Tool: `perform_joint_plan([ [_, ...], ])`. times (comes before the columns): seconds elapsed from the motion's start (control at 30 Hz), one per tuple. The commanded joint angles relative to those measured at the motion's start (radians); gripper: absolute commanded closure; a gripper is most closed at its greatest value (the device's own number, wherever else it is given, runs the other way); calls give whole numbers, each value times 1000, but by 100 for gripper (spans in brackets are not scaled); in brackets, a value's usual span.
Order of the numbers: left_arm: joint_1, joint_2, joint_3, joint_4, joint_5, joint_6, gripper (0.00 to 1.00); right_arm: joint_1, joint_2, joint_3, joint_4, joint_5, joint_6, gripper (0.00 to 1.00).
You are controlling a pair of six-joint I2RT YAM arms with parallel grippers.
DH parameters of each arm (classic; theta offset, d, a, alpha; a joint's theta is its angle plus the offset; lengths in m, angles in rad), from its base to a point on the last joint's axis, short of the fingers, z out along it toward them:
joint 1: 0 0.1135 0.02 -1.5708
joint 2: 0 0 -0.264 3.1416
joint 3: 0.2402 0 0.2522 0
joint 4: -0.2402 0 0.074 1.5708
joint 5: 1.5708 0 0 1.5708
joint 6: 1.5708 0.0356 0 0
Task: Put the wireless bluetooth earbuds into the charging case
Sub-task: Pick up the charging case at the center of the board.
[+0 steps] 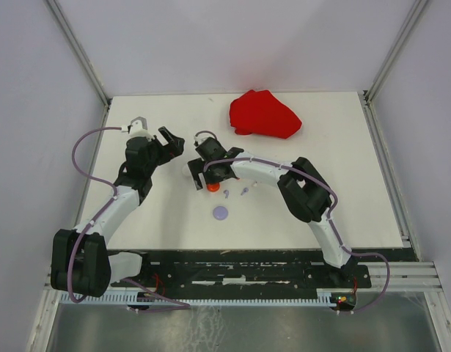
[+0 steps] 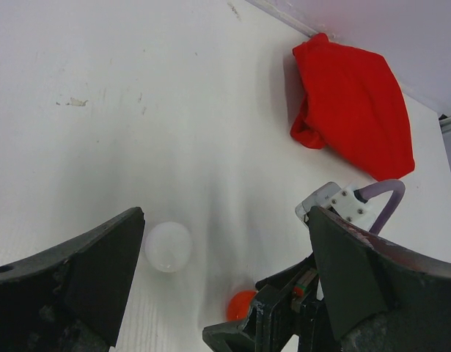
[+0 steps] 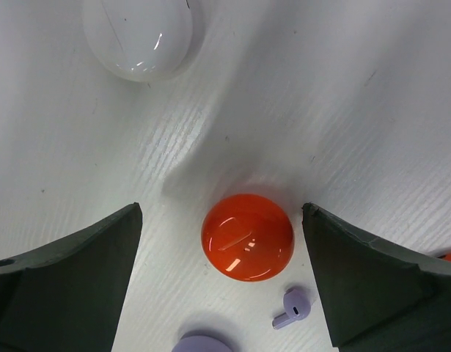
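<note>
So, right wrist view: the right fingers (image 3: 78,271) are spread wide either side of the red case (image 3: 248,236), not touching it. One lilac earbud (image 3: 292,308) lies loose on the surface (image 3: 357,110) just beside that case.

Left wrist view: the left fingers (image 2: 71,279) are wide apart too, holding nothing, well back from the red case.

Top view: two lilac earbuds (image 1: 244,191) sit just beside it, a lilac case (image 1: 221,213) is near it, and a red cloth (image 1: 264,114) is well apart.
</note>
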State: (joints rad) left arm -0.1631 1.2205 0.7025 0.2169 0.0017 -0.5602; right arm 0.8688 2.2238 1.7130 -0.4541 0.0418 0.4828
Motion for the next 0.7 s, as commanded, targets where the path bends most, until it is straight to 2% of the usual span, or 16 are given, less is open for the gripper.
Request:
perform_joint_plan([
  [0.0, 6, -2, 31, 23, -8, -19, 1, 6, -18, 3, -27, 36, -68, 1],
  [0.43, 7, 15, 35, 25, 3, -33, 0, 7, -71, -99, -25, 18, -241, 8],
  [0.67, 8, 14, 34, 27, 9, -37, 2, 19, -78, -110, -27, 17, -291, 18],
])
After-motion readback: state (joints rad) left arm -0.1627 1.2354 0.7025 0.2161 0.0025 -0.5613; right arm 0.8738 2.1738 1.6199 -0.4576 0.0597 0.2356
